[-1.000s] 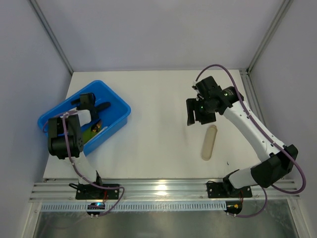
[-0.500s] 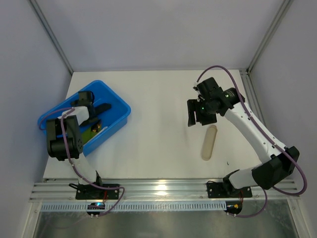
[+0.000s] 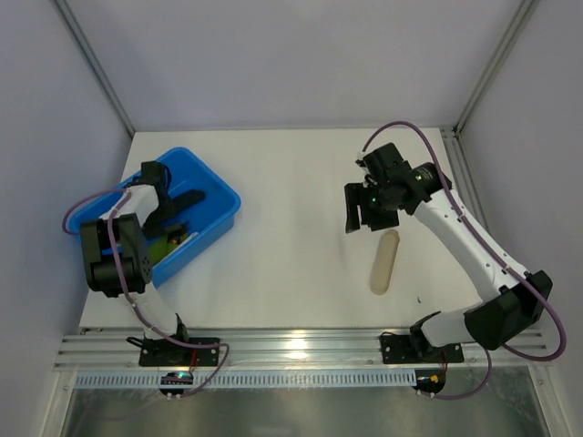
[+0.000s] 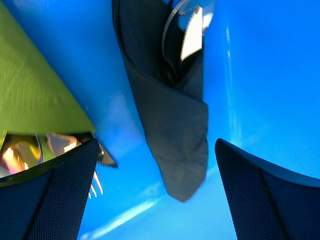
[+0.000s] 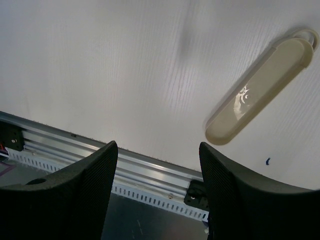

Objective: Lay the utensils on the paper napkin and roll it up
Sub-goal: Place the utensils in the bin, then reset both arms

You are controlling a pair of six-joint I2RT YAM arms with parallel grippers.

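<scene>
Left gripper [image 4: 156,145] spread wide, empty, over paper napkin [image 4: 172,125] in blue tub [image 3: 208,178], upper left overhead. Black paper limp, tearable: pinch loose lower end. Utensils [image 4: 192,32] stiff, slippery, partly tucked inside. Right gripper [image 5: 157,147] parted, empty.

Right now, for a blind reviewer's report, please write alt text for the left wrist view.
The open left gripper hangs over a crumpled black paper napkin in the blue tub, a shiny metal piece tucked in its top end. Fork tines and a green object show at left.
</scene>
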